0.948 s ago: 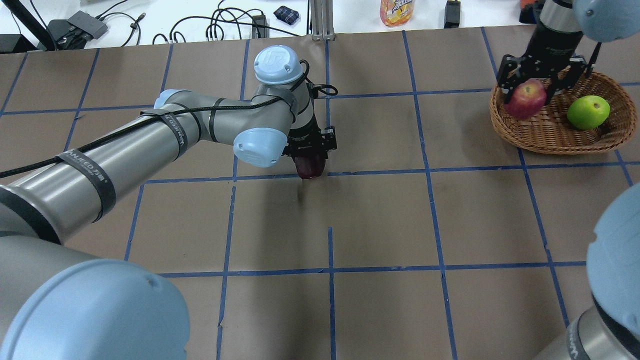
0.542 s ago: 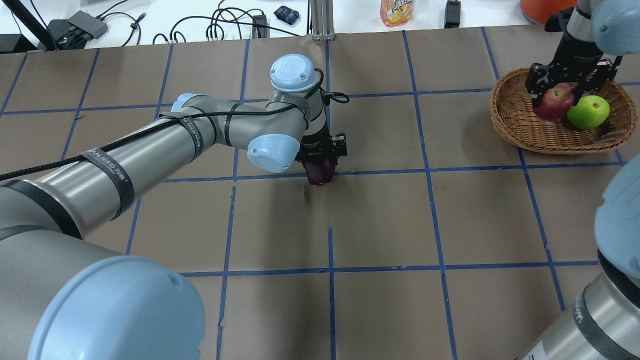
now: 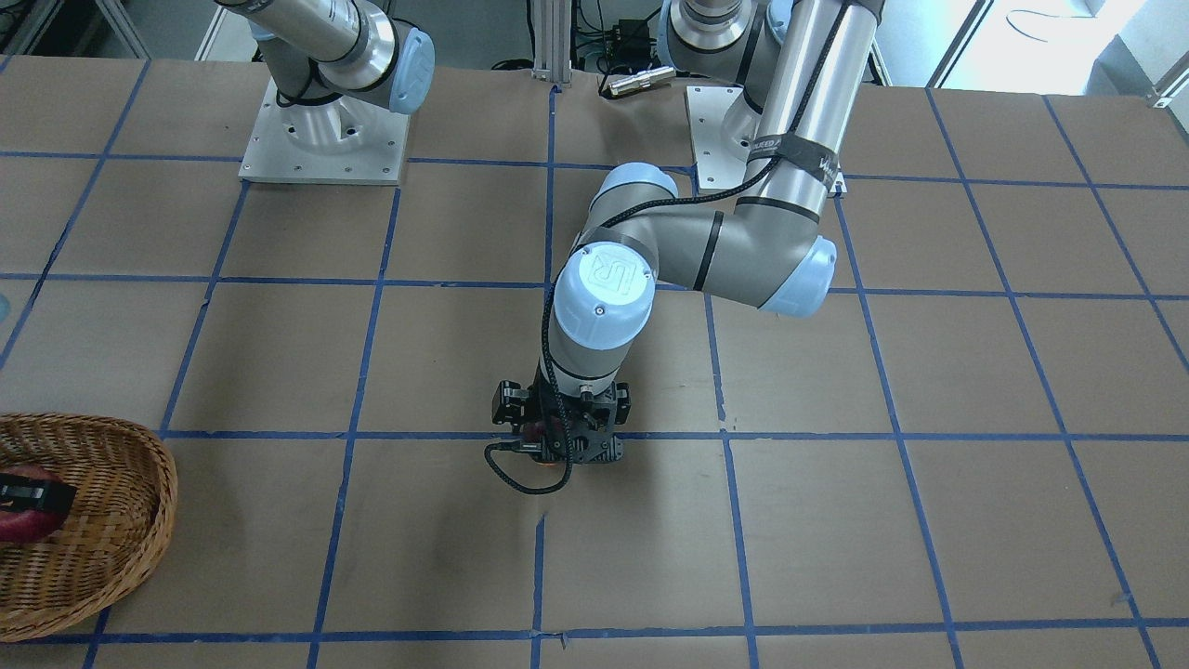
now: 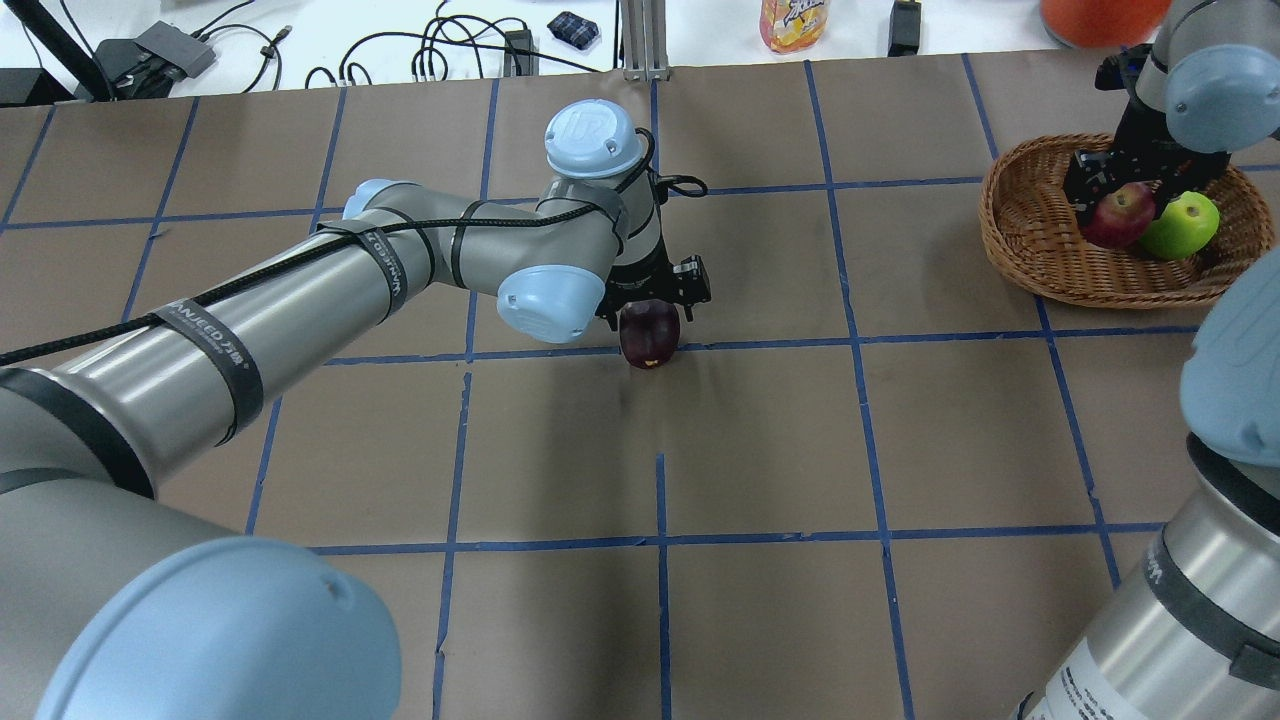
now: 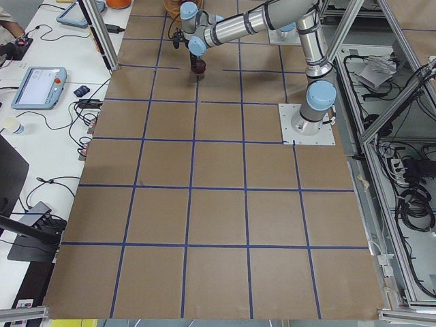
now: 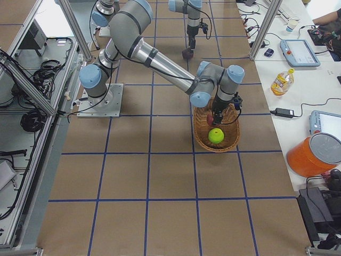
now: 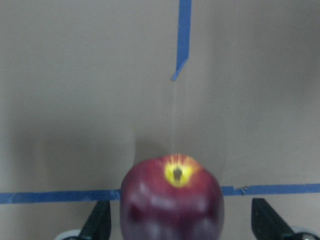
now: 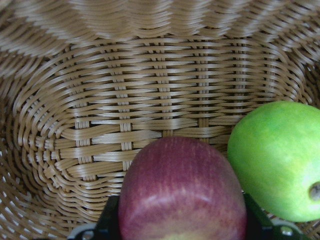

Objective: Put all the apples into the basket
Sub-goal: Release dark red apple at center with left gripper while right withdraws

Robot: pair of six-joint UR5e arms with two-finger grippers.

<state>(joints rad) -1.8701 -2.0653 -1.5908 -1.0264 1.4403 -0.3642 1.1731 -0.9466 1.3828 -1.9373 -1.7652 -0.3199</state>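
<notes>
Left gripper [image 4: 651, 304] has just released maroon apple [image 4: 650, 338] mid-counter; right gripper [image 4: 1122, 190] is holding red apple [image 4: 1112, 217] just beside green apple [image 4: 1180, 225] in basket [image 4: 1010, 250], risking knocking it.

Rough woven wicker basket [image 4: 1028, 245], glossy smooth maroon apple [image 4: 649, 335], matt brown paper tabletop [image 4: 780, 440].

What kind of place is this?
Most likely a robotics lab: the left arm and right arm are bolted to a table gridded with blue tape, with a control tablet and loose cables on the side bench.
</notes>
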